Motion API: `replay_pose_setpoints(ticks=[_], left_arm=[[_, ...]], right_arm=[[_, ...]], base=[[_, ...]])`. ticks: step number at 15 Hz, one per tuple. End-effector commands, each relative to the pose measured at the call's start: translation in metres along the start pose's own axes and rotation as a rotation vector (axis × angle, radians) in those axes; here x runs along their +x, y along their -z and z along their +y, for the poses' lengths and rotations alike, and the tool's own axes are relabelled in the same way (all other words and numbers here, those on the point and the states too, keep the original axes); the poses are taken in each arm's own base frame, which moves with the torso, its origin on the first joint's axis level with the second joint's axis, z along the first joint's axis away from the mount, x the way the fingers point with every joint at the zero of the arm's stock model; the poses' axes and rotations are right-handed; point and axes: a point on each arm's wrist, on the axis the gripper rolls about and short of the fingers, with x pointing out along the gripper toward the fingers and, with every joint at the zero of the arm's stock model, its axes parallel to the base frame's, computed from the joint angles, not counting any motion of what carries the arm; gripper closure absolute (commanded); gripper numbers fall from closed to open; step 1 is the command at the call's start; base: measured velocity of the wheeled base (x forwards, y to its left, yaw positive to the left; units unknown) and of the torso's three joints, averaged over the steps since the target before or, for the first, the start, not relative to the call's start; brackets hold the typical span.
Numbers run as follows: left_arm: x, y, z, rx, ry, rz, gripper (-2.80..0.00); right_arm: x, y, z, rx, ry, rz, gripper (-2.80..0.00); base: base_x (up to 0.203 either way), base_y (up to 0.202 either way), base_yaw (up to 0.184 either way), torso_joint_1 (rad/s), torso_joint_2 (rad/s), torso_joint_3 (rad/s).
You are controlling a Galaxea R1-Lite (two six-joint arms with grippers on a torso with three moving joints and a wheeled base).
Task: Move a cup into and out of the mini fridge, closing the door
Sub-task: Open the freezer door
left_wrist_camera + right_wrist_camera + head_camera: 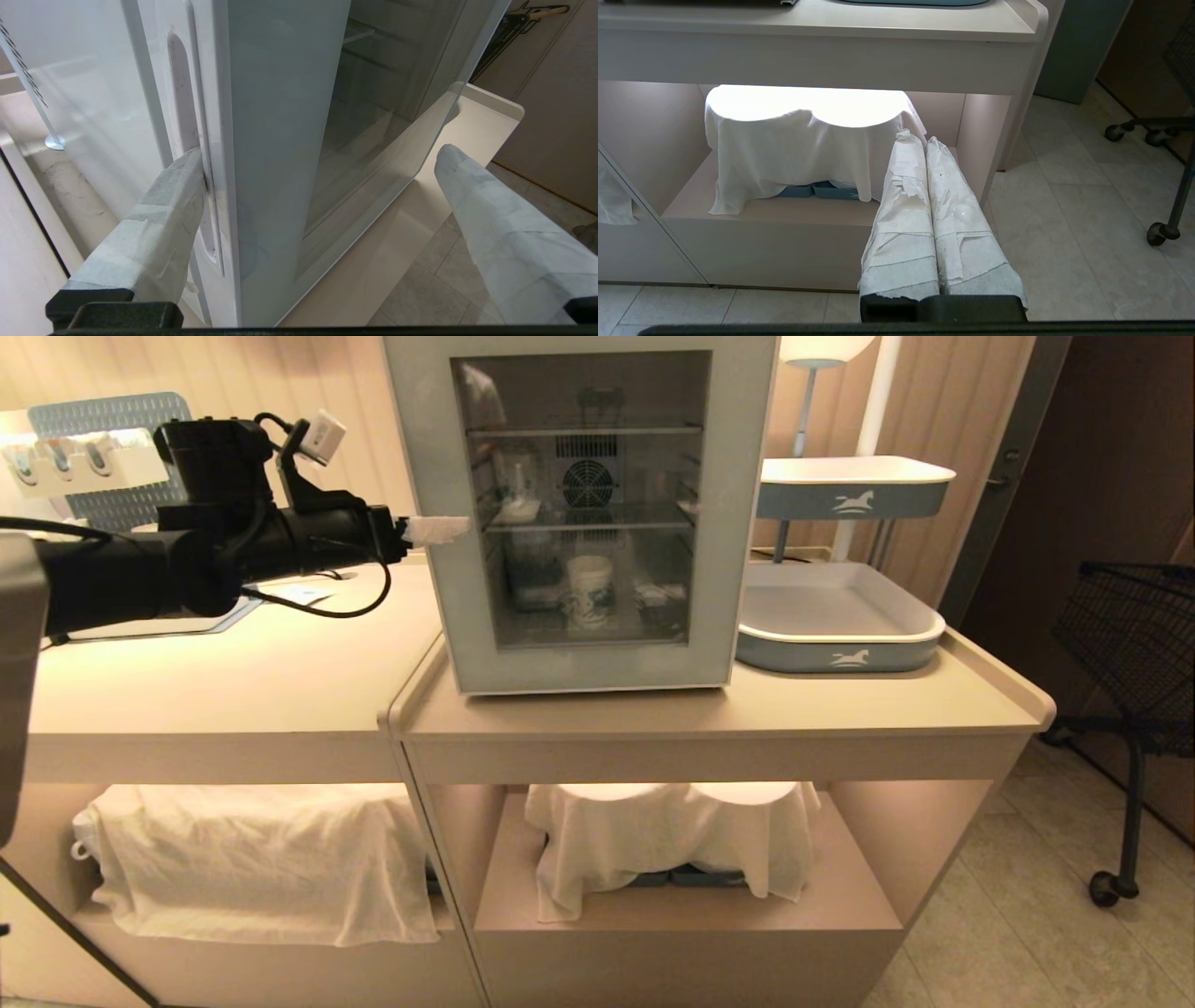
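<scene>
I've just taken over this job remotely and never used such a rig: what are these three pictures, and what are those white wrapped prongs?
The wide picture comes from the robot's head, looking down at a counter. On it stands the mini fridge, its door shut, with the cup visible inside through the glass. To the fridge's right sits a grey-blue tray.

The other two pictures come from cameras on the wrists, behind the fingers. The white prongs are the gripper fingers, wrapped in tape.

The left gripper is open at the fridge's left front edge: one finger rests at the recessed handle slot on the side, the other stands out in front of the glass. It holds nothing.

The right gripper is shut and empty, parked low, facing the shelf under the counter, where a white cloth covers something.
</scene>
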Motion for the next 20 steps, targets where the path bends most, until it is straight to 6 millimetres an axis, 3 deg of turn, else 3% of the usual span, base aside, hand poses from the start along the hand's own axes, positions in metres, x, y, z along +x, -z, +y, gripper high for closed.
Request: replay_pose_setpoints(ticks=[1,8,20], left_arm=[[0.003,0.005,0.003,-0.025,0.005,0.009,-2.80],[0.008,0.004,-0.006,-0.062,0.026,0.003,-2.80],[-0.021,-0.009,-0.036,-0.120,0.034,0.026,-2.80]], right_arm=[[0.000,0.000,0.000,-0.001,-0.001,-0.001,0.00],[0.000,0.000,0.000,-0.001,-0.001,-0.001,0.00],[0.000,0.000,0.000,-0.001,-0.001,-0.001,0.00]], base=[[0.000,0.000,0.000,0.000,0.00,0.000],[0.000,0.000,0.000,0.000,0.00,0.000],[0.000,0.000,0.000,0.000,0.00,0.000]])
